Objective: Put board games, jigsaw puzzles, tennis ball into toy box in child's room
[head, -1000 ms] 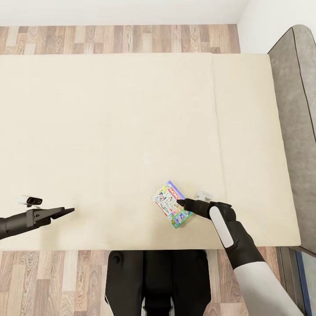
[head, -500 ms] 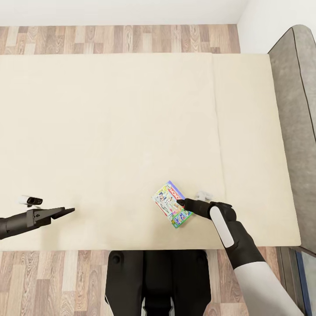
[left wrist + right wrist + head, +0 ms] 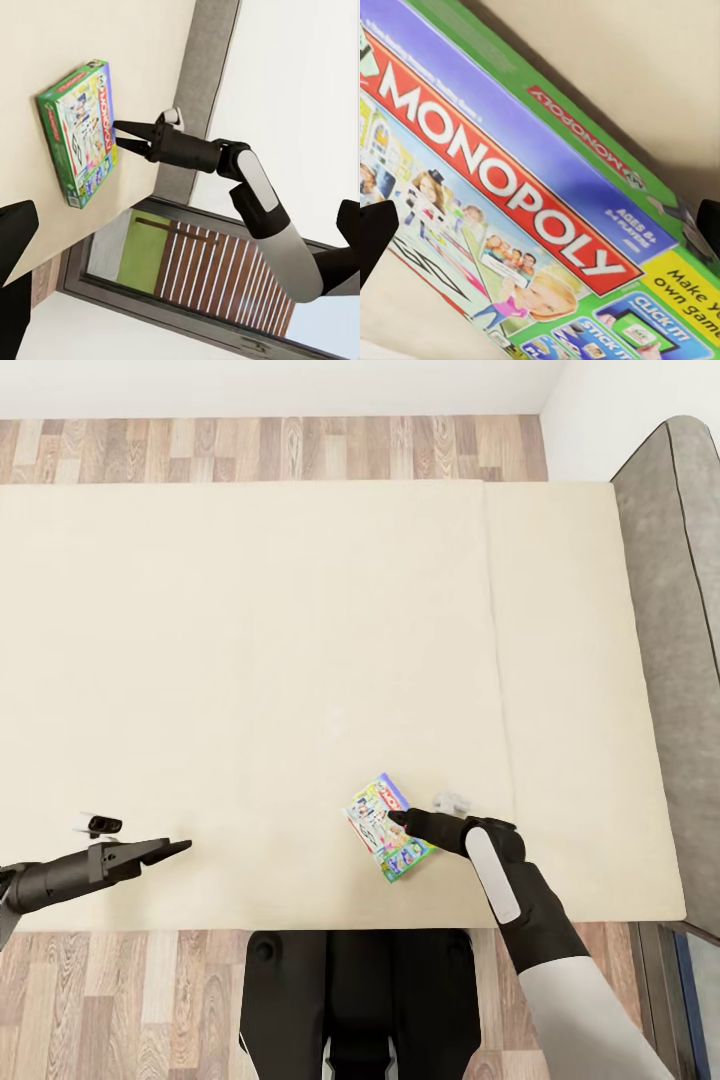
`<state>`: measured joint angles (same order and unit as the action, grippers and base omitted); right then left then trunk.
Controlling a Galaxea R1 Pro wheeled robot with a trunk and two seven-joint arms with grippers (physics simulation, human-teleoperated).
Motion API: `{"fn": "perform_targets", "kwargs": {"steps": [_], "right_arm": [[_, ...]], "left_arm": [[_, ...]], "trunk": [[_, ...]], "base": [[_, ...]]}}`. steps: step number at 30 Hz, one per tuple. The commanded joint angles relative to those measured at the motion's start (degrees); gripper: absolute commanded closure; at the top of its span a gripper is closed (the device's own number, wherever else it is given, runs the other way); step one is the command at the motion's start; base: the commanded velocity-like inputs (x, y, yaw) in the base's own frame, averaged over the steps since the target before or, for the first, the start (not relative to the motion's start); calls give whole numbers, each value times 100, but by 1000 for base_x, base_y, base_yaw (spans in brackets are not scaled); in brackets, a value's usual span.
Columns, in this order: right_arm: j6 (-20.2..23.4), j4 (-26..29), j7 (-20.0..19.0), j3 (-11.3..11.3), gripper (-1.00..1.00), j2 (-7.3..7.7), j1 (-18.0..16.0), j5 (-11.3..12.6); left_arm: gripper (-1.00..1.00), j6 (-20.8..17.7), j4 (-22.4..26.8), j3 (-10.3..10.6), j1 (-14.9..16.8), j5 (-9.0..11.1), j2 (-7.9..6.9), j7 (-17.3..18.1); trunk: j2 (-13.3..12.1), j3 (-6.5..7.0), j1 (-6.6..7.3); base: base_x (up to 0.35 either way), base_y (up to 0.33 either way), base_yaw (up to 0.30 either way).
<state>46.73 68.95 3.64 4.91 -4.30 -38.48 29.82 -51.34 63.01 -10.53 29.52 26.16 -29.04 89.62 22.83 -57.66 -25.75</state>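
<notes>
**Monopoly carton on the bed, pickup not yet made**

The Monopoly box (image 3: pixel 389 827) lies flat on the cream bed (image 3: pixel 250 660), close to the near edge and slightly askew. The right end effector (image 3: pixel 398 820) reaches in low from the side, its tips at the box's edge. In the right wrist view both dark fingertips (image 3: pixel 376 236) stand apart either side of the printed lid, so the jaws are spread and grip nothing. The left end effector (image 3: pixel 172 848) hovers over bare bedding, well apart from the box; it is spread and holds nothing. By this showing the carton is not yet grasped or lifted, and its carry to the toy box lies ahead. No second game is visible on the bed, and the state of the other toys cannot be judged.
</notes>
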Motion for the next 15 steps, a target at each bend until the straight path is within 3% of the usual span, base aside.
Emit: {"fn": "perform_targets", "kwargs": {"steps": [1,15], "right_arm": [[20,6,38,1,-100,-4,-2,43],[25,-3,33,1,-100,-23,-2,41]], "left_arm": [[-100,-61,1,3,1,1,1,20],[-100,-60,-4,7,1,-5,13,20]], "trunk": [[9,-6,-4],[9,-6,-4]], "base": [[0,0,0],[0,0,0]]}}
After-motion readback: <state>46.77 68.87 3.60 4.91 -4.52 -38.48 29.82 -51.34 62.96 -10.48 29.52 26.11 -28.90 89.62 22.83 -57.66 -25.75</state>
